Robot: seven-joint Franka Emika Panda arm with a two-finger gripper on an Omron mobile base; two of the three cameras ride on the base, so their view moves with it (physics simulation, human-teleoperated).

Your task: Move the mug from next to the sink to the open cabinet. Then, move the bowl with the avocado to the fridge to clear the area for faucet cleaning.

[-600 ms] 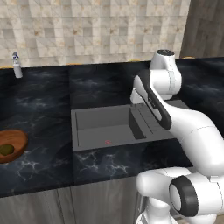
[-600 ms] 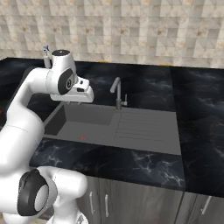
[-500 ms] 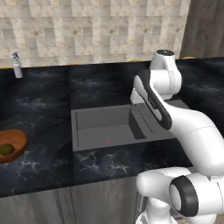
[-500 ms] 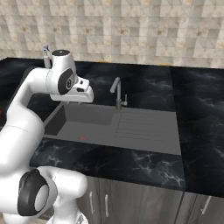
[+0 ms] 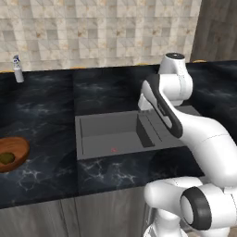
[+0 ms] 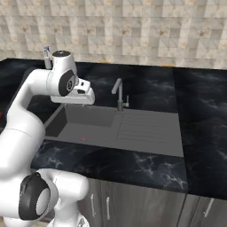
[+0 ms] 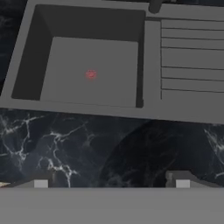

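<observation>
Below fingers (image 7: 109, 181): dark marble counter.

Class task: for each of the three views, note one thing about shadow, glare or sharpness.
Left base view: soft, slightly blurred; the sink basin's right wall lies in dark shadow. Right base view: even light, no glare on the faucet. Hand view: a broad round shadow darkens the counter below the sink; the fingertips look fuzzy at the bottom.
</observation>
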